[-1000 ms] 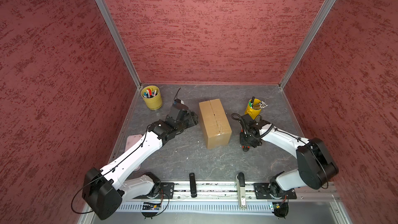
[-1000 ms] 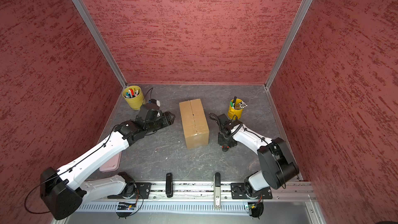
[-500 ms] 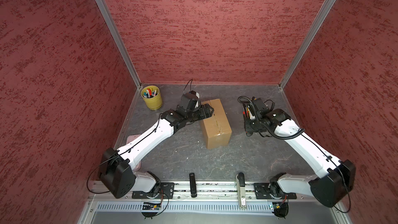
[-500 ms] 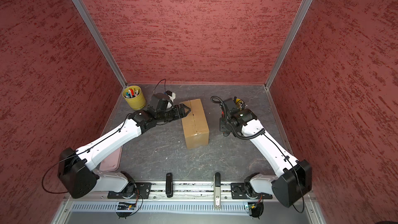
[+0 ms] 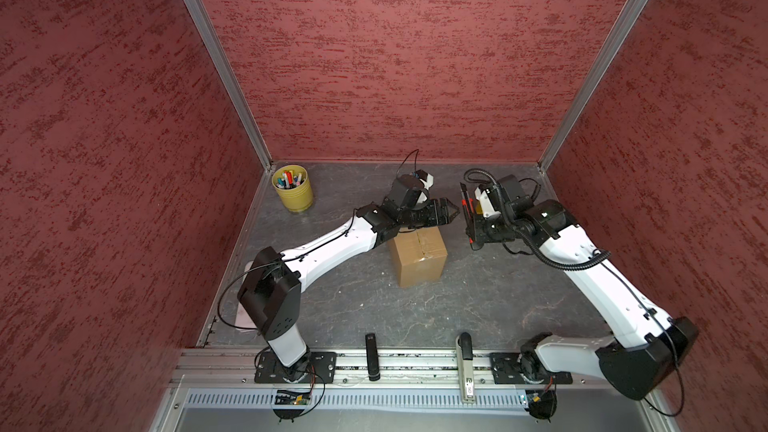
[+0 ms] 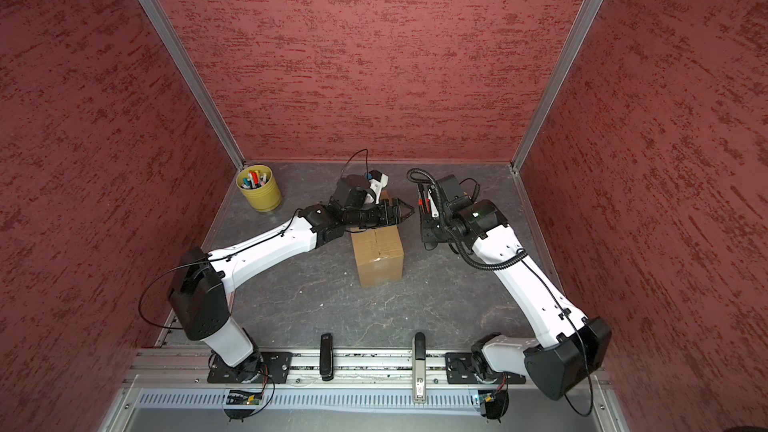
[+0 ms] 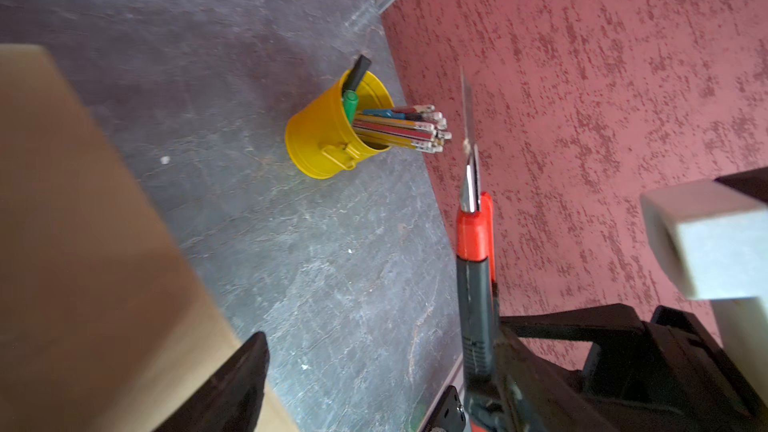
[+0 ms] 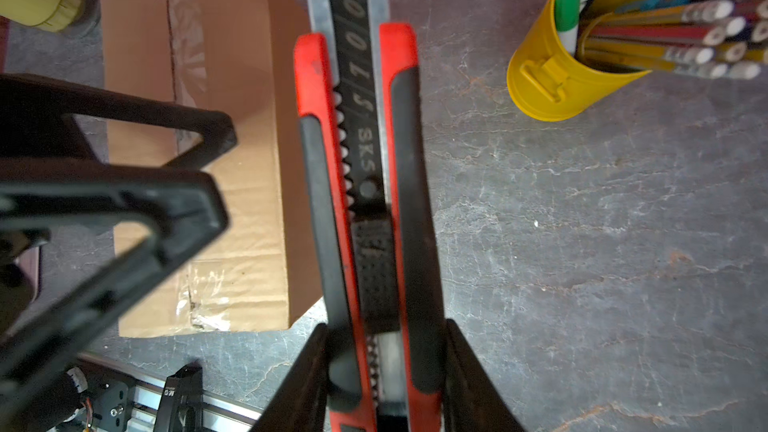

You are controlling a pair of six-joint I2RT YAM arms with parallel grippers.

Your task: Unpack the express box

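Box (image 5: pixel 417 257) sits taped shut mid-counter (image 5: pixel 374 309), its far end under the left arm, left pincer (image 5: pixel 453 211) spread wide and empty over that end, right pincer (image 8: pixel 384 351) clamped on a red-black knife (image 8: pixel 361 151), blade out, just right of the box.

Left jaws wide, right jaws clamped

On the black blade of the utility knife (image 8: pixel 360 126), clamped in the right claw (image 8: pixel 386 332): "TOOLS"; nearer the claw, "SK5".
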